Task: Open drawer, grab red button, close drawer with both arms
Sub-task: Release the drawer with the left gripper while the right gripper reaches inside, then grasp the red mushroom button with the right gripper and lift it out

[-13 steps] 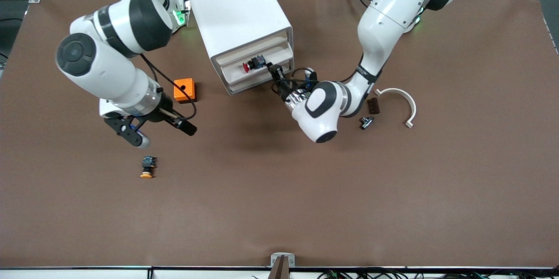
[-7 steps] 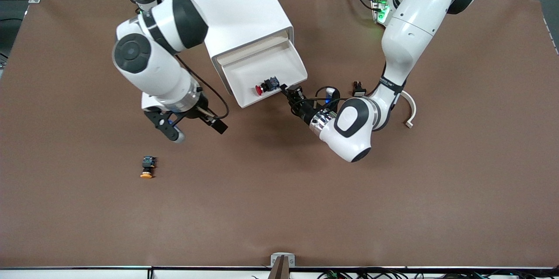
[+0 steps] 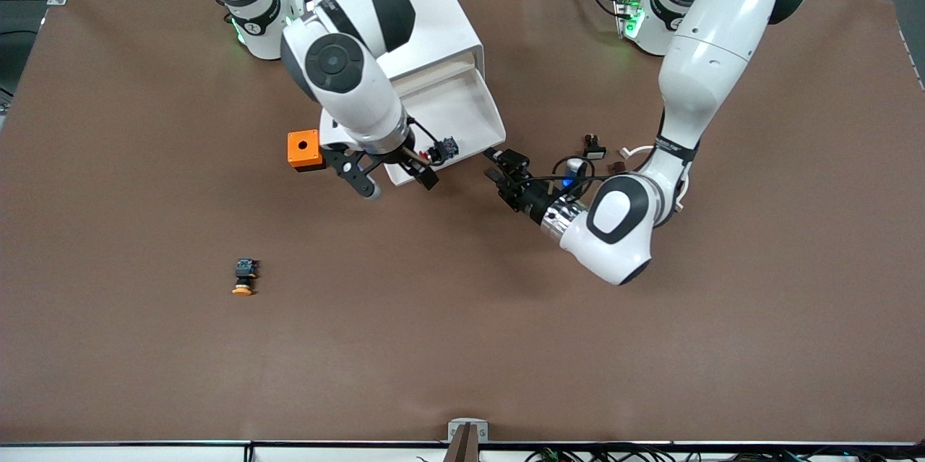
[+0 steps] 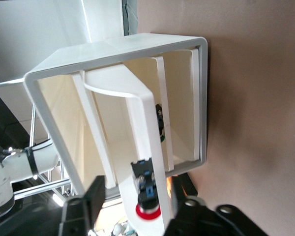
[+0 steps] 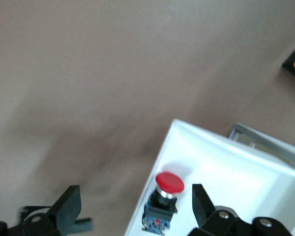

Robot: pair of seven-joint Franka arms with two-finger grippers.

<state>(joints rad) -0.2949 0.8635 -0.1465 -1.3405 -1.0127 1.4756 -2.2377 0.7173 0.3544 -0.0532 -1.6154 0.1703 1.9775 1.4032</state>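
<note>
The drawer (image 3: pixel 462 109) stands pulled out of the white cabinet (image 3: pixel 390 14). The red-capped button (image 3: pixel 446 150) lies in it by the front lip. My right gripper (image 3: pixel 397 185) is open over the drawer's front edge, beside the button. In the right wrist view the button (image 5: pixel 164 196) lies between the spread fingers of the right gripper (image 5: pixel 135 206), inside the drawer (image 5: pixel 226 164). My left gripper (image 3: pixel 504 165) is open, just off the drawer's front corner, holding nothing. The left wrist view shows the left gripper (image 4: pixel 140 204), the drawer's lip (image 4: pixel 147 128) and the button (image 4: pixel 148 209).
An orange cube with a hole (image 3: pixel 304 150) sits beside the cabinet toward the right arm's end. An orange-capped button (image 3: pixel 244 277) lies nearer the front camera. Small dark parts (image 3: pixel 593 147) and a white curved piece (image 3: pixel 639 152) lie by the left arm's wrist.
The drawer came out, pulled by my left gripper, which then let go and drew back. My right arm swung across from beside the orange cube to over the drawer's front.
</note>
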